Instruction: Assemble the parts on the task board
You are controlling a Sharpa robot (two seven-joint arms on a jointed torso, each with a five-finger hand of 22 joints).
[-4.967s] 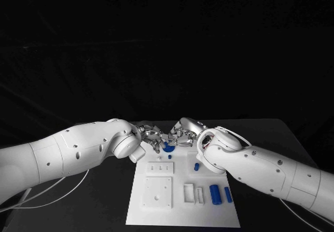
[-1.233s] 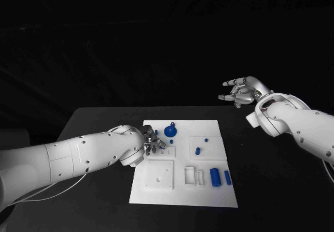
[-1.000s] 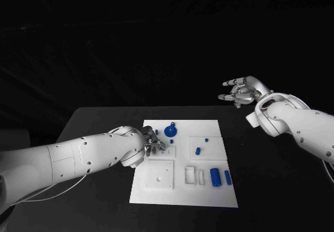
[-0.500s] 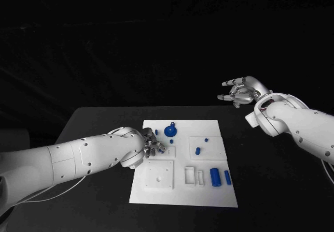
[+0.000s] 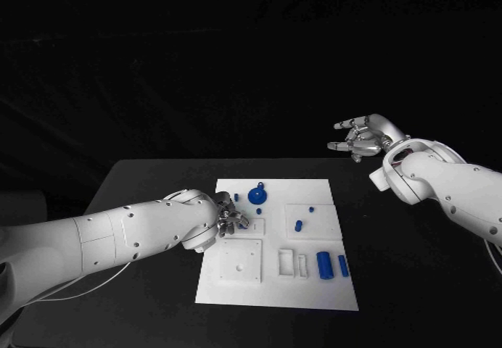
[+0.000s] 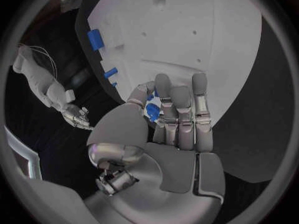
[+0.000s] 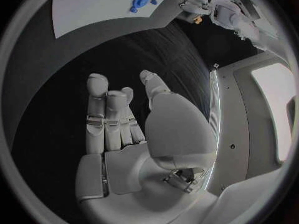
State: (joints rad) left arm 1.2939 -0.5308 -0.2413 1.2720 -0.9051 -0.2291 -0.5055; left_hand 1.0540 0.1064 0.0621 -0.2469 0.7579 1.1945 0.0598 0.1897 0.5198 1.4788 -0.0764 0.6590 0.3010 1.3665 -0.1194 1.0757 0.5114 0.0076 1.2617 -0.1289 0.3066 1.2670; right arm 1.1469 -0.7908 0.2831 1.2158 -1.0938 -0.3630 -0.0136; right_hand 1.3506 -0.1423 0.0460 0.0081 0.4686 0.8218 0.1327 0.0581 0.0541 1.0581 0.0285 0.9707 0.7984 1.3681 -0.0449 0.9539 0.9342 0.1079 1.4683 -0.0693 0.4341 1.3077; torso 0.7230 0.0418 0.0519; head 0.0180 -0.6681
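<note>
Board point(image 5: 274, 290) lies flat in the middle of the table point(image 5: 136, 181). At its near end, two blue cylinders point(image 5: 323, 264) lie side by side at the right, beside white slotted blocks point(image 5: 286, 263). A square plate point(image 5: 239, 266) sits to their left.

Mid-board, the left hand point(image 5: 231, 216) rests over the board's left edge, fingers curled closed over the surface. In the left wrist view a small blue part point(image 6: 151, 110) sits pinched between thumb and fingers point(image 6: 177, 107). To the right, small blue pegs point(image 5: 297, 225) stand on a raised panel.

At the far end a blue disc point(image 5: 256, 196) sits on the board, just beyond the left hand.

The right hand point(image 5: 361, 138) is raised well clear of the board, off its far right; fingers loosely spread, holding nothing.
</note>
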